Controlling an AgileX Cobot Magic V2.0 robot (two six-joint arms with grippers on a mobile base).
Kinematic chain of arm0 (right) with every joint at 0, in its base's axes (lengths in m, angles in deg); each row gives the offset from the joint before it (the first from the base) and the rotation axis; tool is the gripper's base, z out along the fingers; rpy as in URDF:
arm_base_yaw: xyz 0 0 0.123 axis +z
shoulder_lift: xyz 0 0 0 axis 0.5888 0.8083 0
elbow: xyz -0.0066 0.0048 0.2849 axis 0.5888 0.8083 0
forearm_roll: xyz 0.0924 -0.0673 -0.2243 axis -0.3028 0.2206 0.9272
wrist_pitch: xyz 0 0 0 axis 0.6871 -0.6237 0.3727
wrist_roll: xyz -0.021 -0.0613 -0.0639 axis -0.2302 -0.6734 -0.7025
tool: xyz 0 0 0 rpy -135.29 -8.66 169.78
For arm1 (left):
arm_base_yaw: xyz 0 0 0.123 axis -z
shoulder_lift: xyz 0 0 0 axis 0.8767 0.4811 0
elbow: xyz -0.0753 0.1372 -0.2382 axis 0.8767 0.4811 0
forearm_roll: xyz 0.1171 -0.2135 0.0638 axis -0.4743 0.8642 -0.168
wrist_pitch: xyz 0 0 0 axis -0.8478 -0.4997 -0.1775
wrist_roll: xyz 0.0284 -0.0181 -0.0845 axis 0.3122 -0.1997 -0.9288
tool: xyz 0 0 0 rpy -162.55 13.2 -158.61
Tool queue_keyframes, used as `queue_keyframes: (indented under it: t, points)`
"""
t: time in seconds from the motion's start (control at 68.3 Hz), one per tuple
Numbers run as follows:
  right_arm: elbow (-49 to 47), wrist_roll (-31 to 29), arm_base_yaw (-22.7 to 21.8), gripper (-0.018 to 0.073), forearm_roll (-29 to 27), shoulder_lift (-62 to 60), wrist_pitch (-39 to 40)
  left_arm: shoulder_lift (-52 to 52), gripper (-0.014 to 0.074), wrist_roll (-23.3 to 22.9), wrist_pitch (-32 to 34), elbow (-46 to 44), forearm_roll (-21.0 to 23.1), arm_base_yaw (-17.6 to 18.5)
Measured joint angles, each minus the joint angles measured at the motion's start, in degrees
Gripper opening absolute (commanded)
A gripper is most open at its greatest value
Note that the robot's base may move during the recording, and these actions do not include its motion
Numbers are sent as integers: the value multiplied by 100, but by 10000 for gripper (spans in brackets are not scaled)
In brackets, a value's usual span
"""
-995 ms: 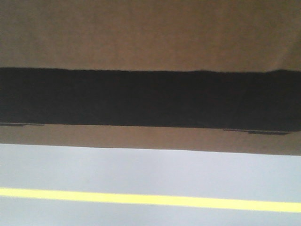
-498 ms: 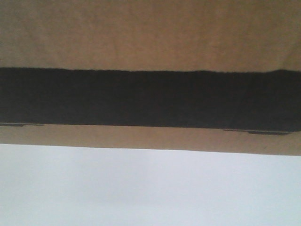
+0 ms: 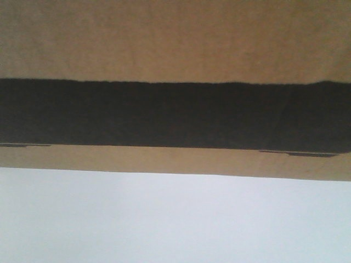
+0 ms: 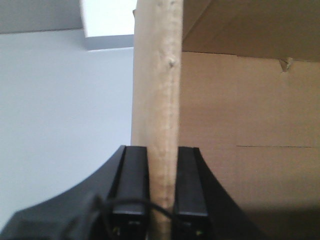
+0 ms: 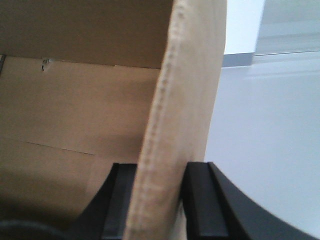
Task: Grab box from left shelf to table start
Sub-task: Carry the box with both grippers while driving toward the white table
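Cardboard fills most of what I can see from here: the box, with its black panel running across the front, hangs over the pale floor. The left pincer is clamped on an upright cardboard wall of the box, one finger on each face. The right pincer is clamped the same way on the opposite wall. In my judgement the step in hand is the carrying of the box across the floor towards the table. To do it well, both arms should stay together and at equal height, so that the box is level and no wall is bent or torn by a sideways pull. The grip is only on thin edges, so a slow motion is better. The pincers should come apart only when the bottom lies flat and fully on the table, not over its border, and then withdraw straight along the walls.
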Motion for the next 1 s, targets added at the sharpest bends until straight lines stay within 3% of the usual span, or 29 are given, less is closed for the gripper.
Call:
queue_keyframes:
  t: [0.995]
  points:
    - [-9, 0, 0, 58, 19, 0, -34, 148, -92, 0, 76, 22, 8, 0]
